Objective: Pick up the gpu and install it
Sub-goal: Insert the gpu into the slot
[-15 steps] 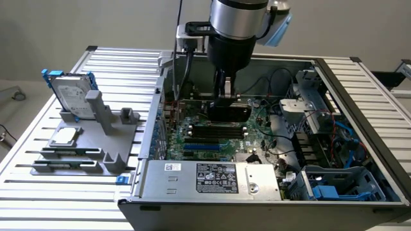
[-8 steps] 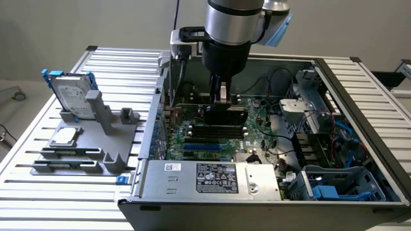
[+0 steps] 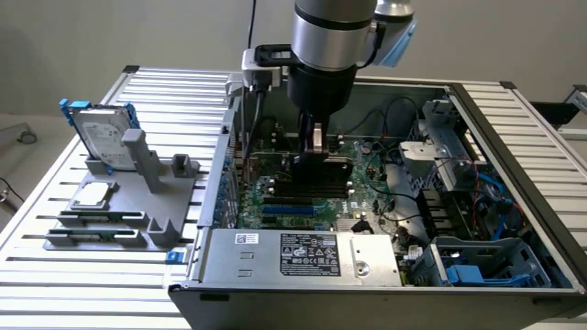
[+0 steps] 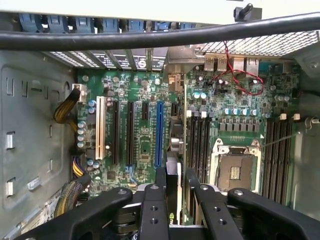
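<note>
Slatted metal table (image 3: 55, 275). You've got the hard drive (image 3: 101, 134) off the exterior view's left of the open PC case (image 3: 513, 172). Inside the case, the gripper (image 3: 315, 148) pinches the gpu (image 4: 172, 192) edge-on, low over the motherboard (image 4: 135, 100) and near the blue slot (image 4: 159, 132).

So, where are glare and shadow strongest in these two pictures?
Exterior view: glare whitens the slatted table; the computer case interior is shaded. Wrist view: the strip above the black cable is blown white; the motherboard is evenly lit.
</note>
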